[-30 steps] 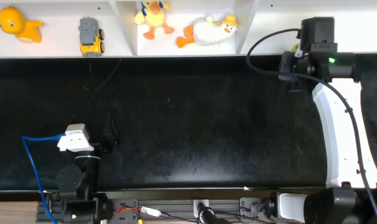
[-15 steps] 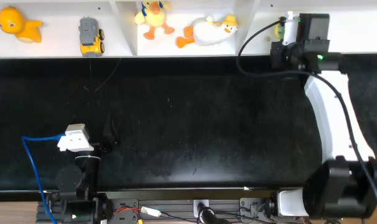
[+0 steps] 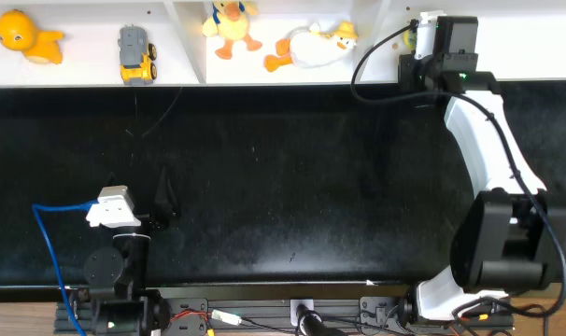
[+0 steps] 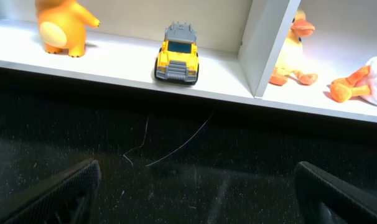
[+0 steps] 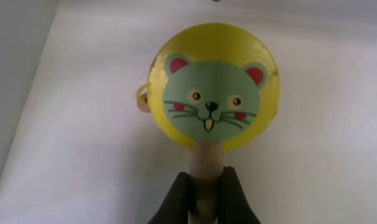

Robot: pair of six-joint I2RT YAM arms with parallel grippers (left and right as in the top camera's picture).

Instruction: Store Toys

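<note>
While left gripper (image 4: 198, 196) gapes, right gripper (image 5: 205, 200) clamps rattle (image 5: 212, 87)

Pinched at its wooden stick by 2 fingers (image 5: 176, 199), the rattle is over the white shelf (image 5: 338, 155), in the bay right of the white duck (image 3: 313, 47). The left gripper hovers above the black mat (image 4: 176, 155).

Bright, even light; white shelf (image 3: 87, 73) glares; black table (image 3: 311, 187) dark; soft shadow beneath toy truck (image 4: 177, 53).

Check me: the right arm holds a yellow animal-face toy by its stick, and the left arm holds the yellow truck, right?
Not quite. The left gripper is open and holds nothing; the left wrist view shows the yellow truck standing on the white shelf. The right gripper does hold the yellow animal-face toy by its stick.
</note>
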